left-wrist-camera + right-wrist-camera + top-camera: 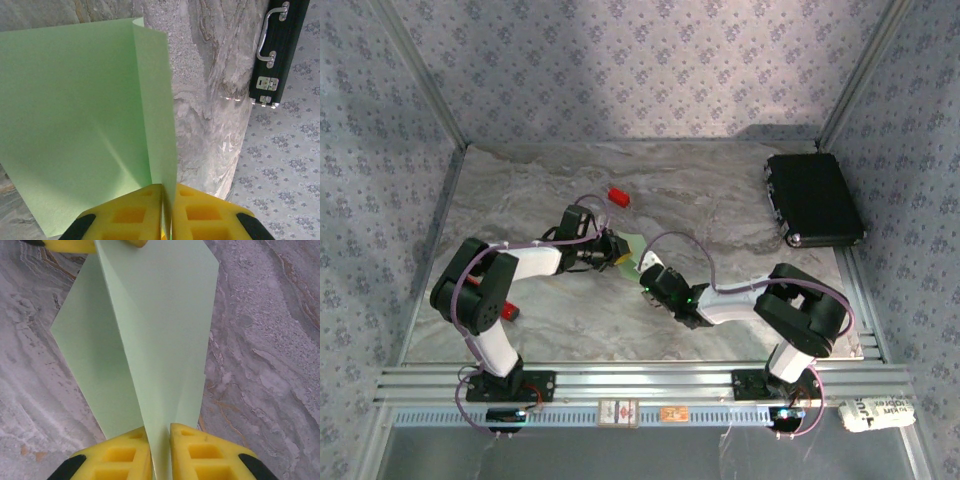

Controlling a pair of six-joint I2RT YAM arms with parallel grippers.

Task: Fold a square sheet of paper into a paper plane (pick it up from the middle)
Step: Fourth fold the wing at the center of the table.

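The left end effector [164, 195] is clenched on the paper [75, 125], with a folded edge pinched between its yellow pads. The paper is held up between the two arms, over the middle of the counter [520, 190]. Whether any corner rests on the surface cannot be told. It is a creased, partly folded sheet, not yet a dart. The right end effector [160, 432] is still closing on the paper, at the opposite end, where a narrow ridge of the fold lies between its pads.

Several things could be expected to go wrong from here. If the arms are drawn apart, the thin sheet could be torn at either pinch. If they are brought together, it could be buckled and a stray crease set. Each grip is aimed at a small strip only, so the paper could be slipped out by a twist. A fold pressed while the edges are misaligned would be made crooked.

The counter is covered in a grey marbled pattern and looks smooth. A red block [618, 196] lies toward the far edge, and a black case [815, 198] is set in the far right corner. The space is enclosed by walls [620, 70] of pale floral paper, framed with metal posts.
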